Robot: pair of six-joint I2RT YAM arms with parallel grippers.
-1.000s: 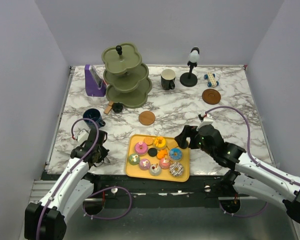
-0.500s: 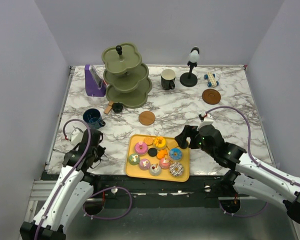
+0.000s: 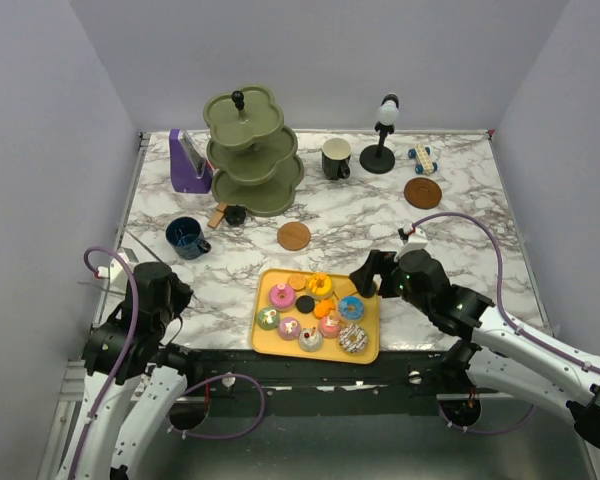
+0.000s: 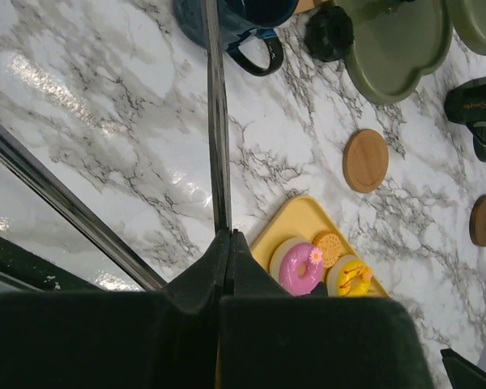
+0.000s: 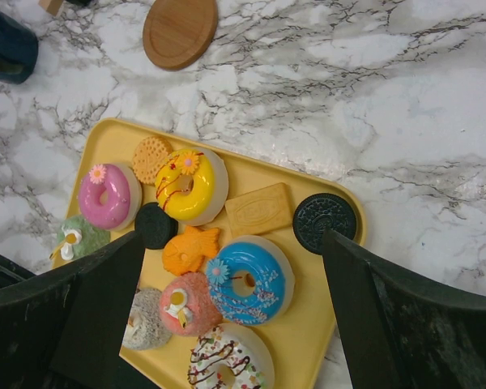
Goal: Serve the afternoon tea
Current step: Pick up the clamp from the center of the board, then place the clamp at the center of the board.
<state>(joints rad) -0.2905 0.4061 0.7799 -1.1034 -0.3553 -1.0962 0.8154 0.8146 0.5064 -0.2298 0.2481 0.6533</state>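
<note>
**On the yellow tray, every sweet is still waiting, and the left arm lifts a thin metal utensil**

On the tray (image 5: 316,284) at the near edge of the table, the sweets (image 5: 245,281) all sit untouched: doughnuts, cupcakes and biscuits packed close together. None of them is on the green stand (image 3: 250,150), which is well apart at the far left with all three tiers bare. So serving hasn't really started, as far as I can judge.

What changes over the last second is on the left side. The left gripper (image 4: 225,243) rises almost straight up off the table, fully closed on a long thin metal utensil. That leaves the blue mug (image 3: 185,237) standing alone on the marble, not on a coaster (image 3: 294,236). My read is that the left arm is bringing the utensil in for this step.

The right gripper (image 3: 365,275) hasn't budged. It hangs right over the tray's far right corner with its jaws spread wide and empty, the blue doughnut and biscuits right between them from the wrist view. Looks like it's waiting for the left arm.
</note>
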